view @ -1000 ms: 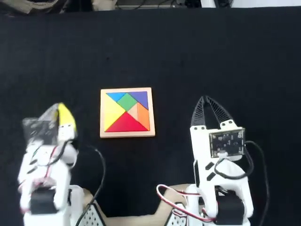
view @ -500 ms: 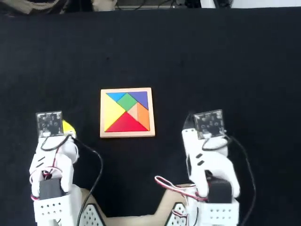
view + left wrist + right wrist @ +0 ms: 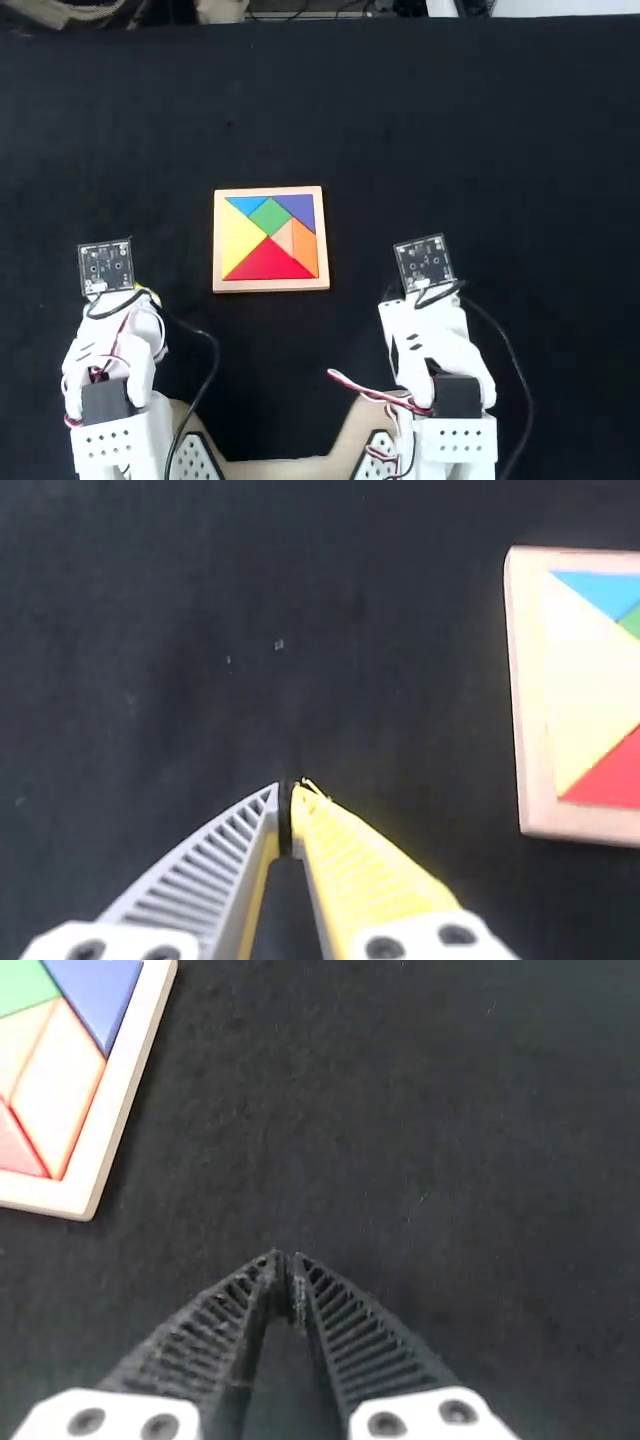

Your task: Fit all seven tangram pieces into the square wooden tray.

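Observation:
The square wooden tray (image 3: 270,288) lies in the middle of the black table with all its coloured tangram pieces (image 3: 268,237) fitted flat inside. One tray edge (image 3: 526,730) appears in the left wrist view, a tray corner (image 3: 105,1140) in the right wrist view. My left gripper (image 3: 290,792), one grey and one yellow finger, is shut on nothing over bare cloth, to the tray's left. My right gripper (image 3: 284,1263), with black fingers, is shut and empty to the tray's right. In the high view both arms (image 3: 108,330) (image 3: 432,325) are folded back near their bases at the front edge.
Black cloth (image 3: 450,130) covers the whole table. Cables (image 3: 365,392) and arm bases (image 3: 455,440) crowd the front edge. A cluttered strip runs along the far edge.
Both arms have pulled back from beside the tray toward their bases, and their wrists have tipped down. The tray and its pieces have not moved.

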